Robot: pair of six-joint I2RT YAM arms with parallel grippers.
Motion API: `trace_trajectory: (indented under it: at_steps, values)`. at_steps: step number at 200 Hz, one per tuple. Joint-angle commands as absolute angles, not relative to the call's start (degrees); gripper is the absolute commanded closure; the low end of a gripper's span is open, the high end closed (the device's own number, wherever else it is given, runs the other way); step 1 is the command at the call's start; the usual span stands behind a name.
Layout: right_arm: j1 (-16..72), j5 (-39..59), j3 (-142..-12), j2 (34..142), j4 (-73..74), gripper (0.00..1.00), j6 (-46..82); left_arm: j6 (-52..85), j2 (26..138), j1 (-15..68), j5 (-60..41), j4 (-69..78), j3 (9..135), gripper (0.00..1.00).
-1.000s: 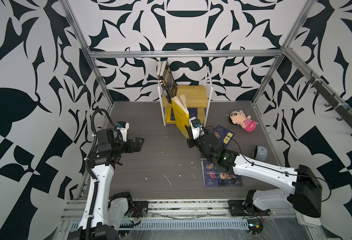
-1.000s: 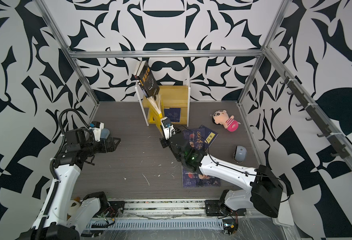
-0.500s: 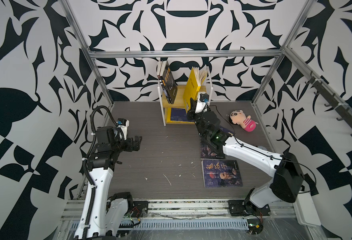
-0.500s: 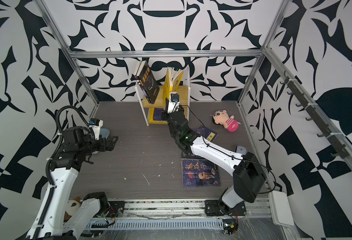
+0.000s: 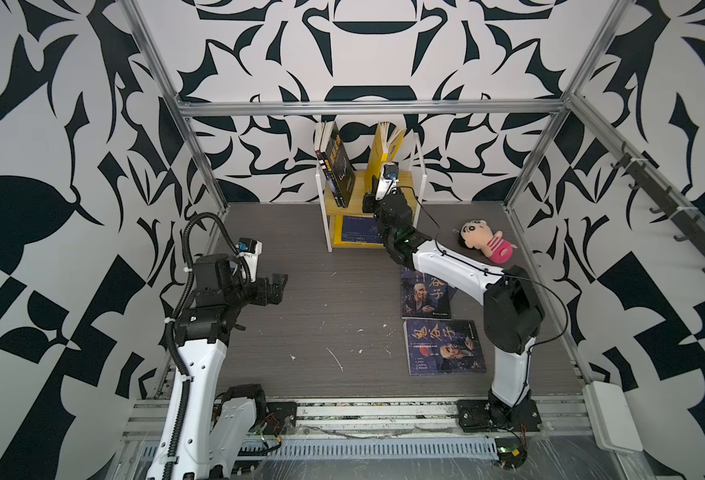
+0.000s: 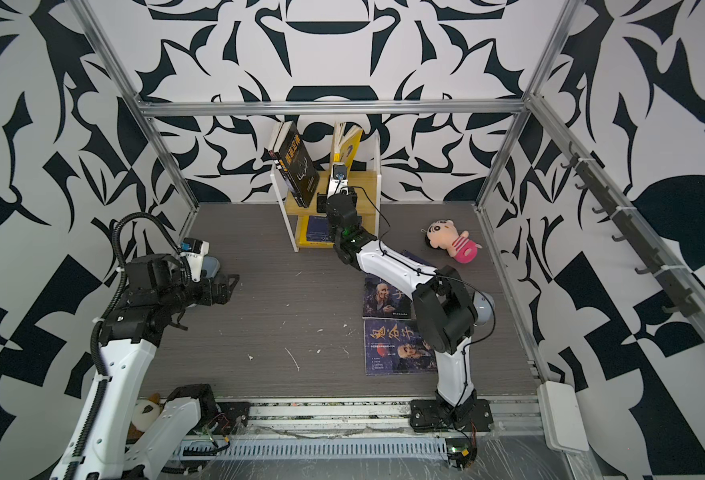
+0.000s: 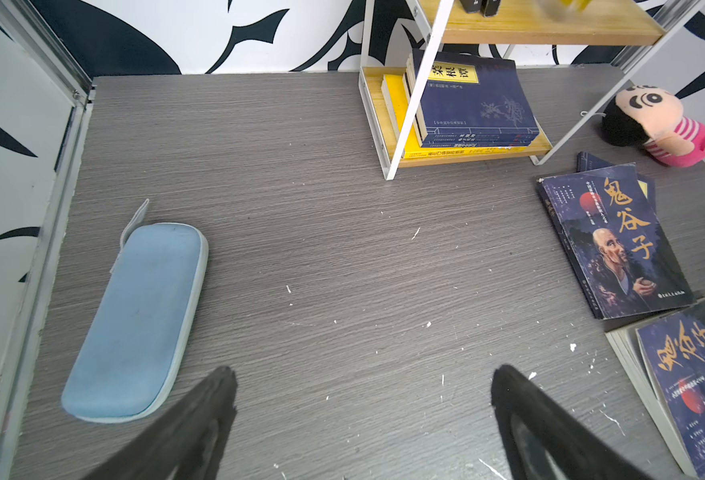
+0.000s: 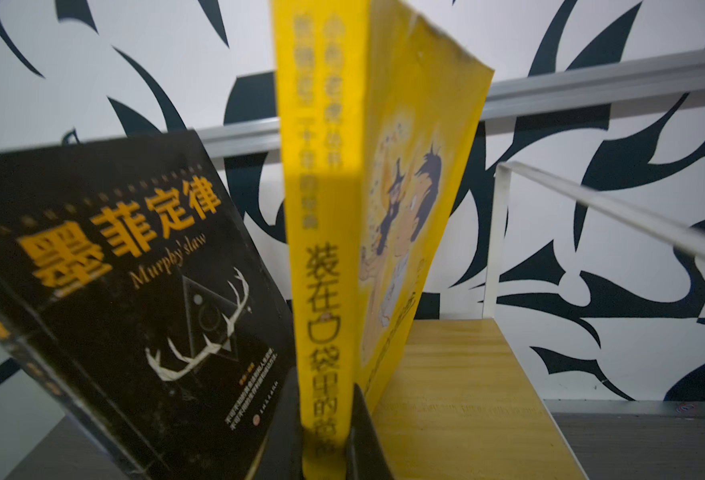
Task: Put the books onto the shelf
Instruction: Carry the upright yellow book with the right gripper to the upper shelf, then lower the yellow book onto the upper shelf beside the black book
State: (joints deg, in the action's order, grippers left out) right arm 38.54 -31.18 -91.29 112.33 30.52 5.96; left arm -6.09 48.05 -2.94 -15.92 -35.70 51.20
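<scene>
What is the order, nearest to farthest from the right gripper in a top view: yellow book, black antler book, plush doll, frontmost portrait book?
1. yellow book, in the right gripper, at the shelf.
2. black antler book, leaning just left.
3. plush doll, right, on the table.
4. frontmost portrait book, flat near the front.

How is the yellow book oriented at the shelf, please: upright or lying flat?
Upright: the yellow book stands on end over the top board of the shelf, with the right hand pinching its spine.
</scene>
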Motion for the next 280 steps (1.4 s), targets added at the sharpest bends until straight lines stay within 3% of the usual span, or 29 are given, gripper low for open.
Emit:
trace_trajectory:
  at_steps: [1, 127, 280]
  values:
    - [38.89, -28.82, -96.83, 110.67, 33.64, 1.00, 7.07, -6.73, 47.37, -2.57, -17.03, -37.22, 51.67, 0.01]
    - [39.81, -22.14, -102.33, 115.34, 27.32, 1.00, 9.05, -5.23, 47.11, -2.86, -17.92, -37.23, 51.50, 0.00]
    - [39.79, -17.44, -105.99, 119.35, 25.89, 1.00, 1.59, -5.52, 46.89, -2.94, -17.11, -37.38, 51.23, 0.00]
